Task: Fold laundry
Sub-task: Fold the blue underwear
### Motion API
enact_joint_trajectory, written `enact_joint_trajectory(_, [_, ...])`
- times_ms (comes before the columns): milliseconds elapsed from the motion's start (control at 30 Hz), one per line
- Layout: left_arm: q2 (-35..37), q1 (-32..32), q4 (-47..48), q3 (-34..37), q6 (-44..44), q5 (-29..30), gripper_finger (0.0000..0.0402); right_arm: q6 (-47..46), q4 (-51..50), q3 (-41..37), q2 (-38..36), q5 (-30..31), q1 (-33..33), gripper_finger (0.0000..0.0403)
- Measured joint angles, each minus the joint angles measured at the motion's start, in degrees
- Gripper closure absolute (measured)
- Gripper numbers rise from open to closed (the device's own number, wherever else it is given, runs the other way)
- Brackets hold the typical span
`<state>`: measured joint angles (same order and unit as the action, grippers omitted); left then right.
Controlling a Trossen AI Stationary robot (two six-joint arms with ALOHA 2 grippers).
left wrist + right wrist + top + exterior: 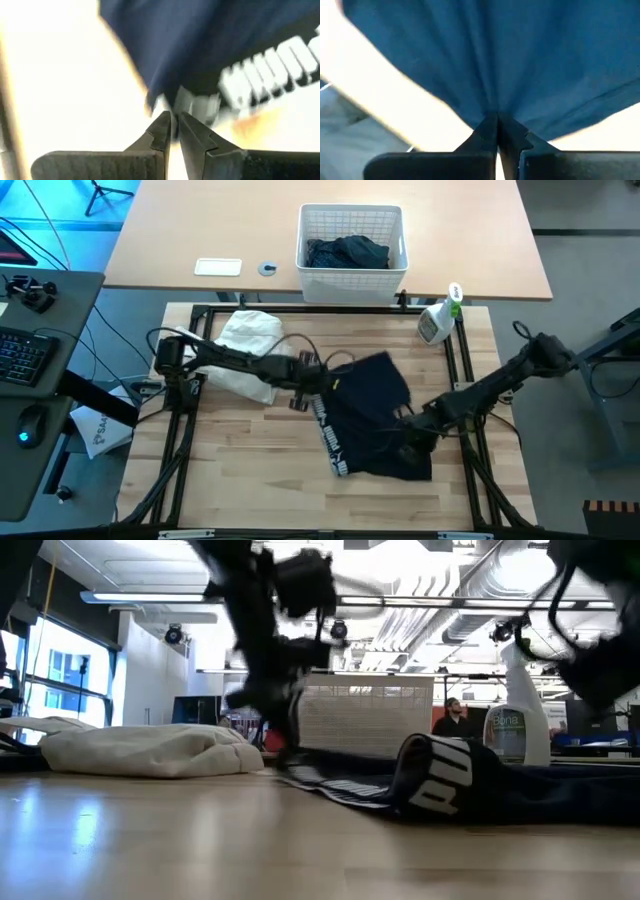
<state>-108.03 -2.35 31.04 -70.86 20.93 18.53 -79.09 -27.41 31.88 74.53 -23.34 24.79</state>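
A dark navy garment (375, 412) with a white-lettered waistband (328, 435) lies spread on the wooden table; in the low view its waistband (440, 780) stands up in a fold. My left gripper (320, 387) is shut on the garment at its left far corner, also seen low down (290, 745). My right gripper (405, 427) is shut on the garment's right part. A white cloth (250, 345) lies in a heap at the far left, under my left arm. My left gripper pinches the garment at the end of its waistband (192, 106), only at the fingertips (161, 125). It comes slanting down from the table's left. The cloth there is raised a little off the table; the rest lies on it. My right gripper pinches a bunch of the navy cloth (492, 102) between its shut fingertips (487, 127), and creases fan out from the pinch. It comes slanting down from the table's right. How many layers it holds I cannot tell; most of the garment lies on the table.
A white lattice basket (352, 212) holding dark clothes (348, 252) stands on the tan desk beyond the far edge. A spray bottle (438, 320) stands at the far right corner. Black frame rails (465, 365) border the table. Bare wood lies near the front edge (260, 490).
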Motion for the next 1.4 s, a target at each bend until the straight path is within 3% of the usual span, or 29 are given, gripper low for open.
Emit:
enact_joint_trajectory(67, [1.5,-0.4,4.0,-3.6,-0.3,1.0,0.0377,-0.5,-3.6,3.7,-0.3,0.6,1.5,0.0402])
enact_joint_trajectory(133, [3.3,-0.4,7.1,-6.2,-1.7,-1.9,0.0377,1.2,-7.8,7.7,-0.3,3.6,1.4,0.0402])
enact_joint_trajectory(233, [6.0,-0.5,7.5,-7.0,-5.3,-14.8,0.0377,4.1,-13.3,11.1,-0.4,10.1,-0.9,0.0402])
enact_joint_trajectory(367, [6.5,-0.8,5.9,-6.9,-11.4,-36.0,0.0377,7.2,-10.6,9.1,-0.3,17.0,-7.2,0.0402])
enact_joint_trajectory(467, [4.9,0.4,5.9,-6.8,-16.0,-41.1,0.0377,11.6,-3.9,5.8,-0.1,18.6,-13.4,0.0403])
enact_joint_trajectory(633, [4.4,7.3,5.6,-6.7,-22.9,-34.3,0.0386,15.6,-5.0,5.6,-0.3,18.7,-19.4,0.0403])
enact_joint_trajectory(767, [4.4,13.9,3.3,-6.5,-36.1,-26.1,0.0399,19.4,-4.7,5.9,-0.3,17.5,-18.0,0.0403])
enact_joint_trajectory(933, [4.6,21.4,-8.4,0.1,-68.2,-15.1,0.0399,23.6,-5.6,5.7,-0.3,21.0,-13.0,0.0403])
enact_joint_trajectory(1033, [4.8,24.7,-21.6,4.1,-89.9,-11.4,0.0398,24.4,-6.8,5.7,-0.3,22.4,-9.4,0.0403])
enact_joint_trajectory(1133, [3.8,27.3,-34.4,6.3,-102.2,-5.0,0.0391,26.9,-6.9,5.7,-0.3,26.0,-5.5,0.0403])
enact_joint_trajectory(1300, [0.4,29.4,-37.3,5.0,-118.3,-7.1,0.0355,30.1,-7.4,5.7,-0.4,30.5,-1.7,0.0403])
enact_joint_trajectory(1400, [-2.3,30.0,-39.0,4.8,-123.0,-7.5,0.032,30.2,-7.3,5.7,-0.4,31.6,-0.6,0.0403])
